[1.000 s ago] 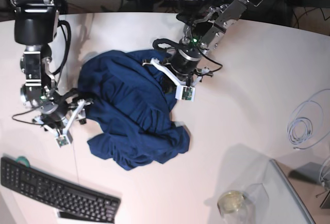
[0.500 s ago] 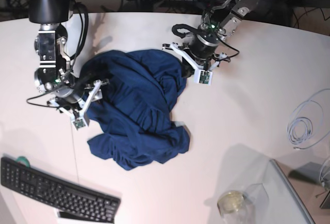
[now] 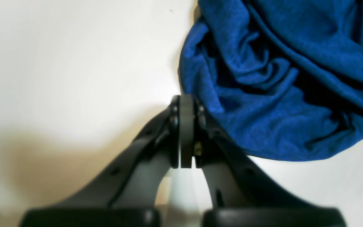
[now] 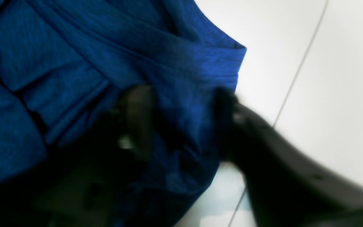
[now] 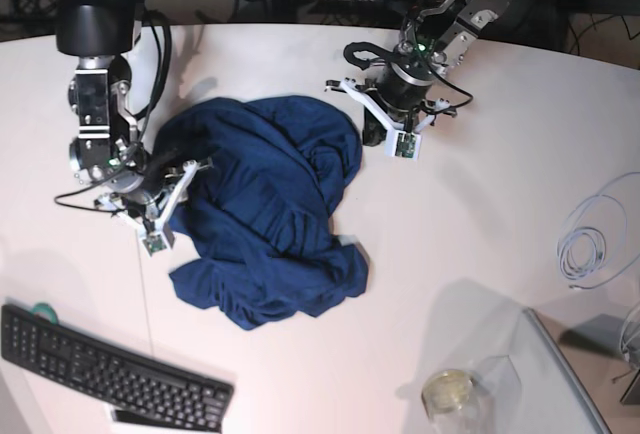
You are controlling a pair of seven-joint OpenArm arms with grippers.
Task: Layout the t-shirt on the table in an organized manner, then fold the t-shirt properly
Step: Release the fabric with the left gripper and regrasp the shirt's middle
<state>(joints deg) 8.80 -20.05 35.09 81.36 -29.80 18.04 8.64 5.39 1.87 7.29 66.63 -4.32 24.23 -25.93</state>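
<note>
Navy knit — the t-shirt (image 5: pixel 265 209) lay crumpled in a heap on the white table (image 5: pixel 480 204), left of centre in the base view. At its left edge the right gripper (image 4: pixel 181 123) had its fingers on either side of a fold of the cloth — whether they had clamped it, I cannot tell. Beside the shirt's upper right edge, the left gripper (image 3: pixel 186 132) had its jaws pressed together, empty.
</note>
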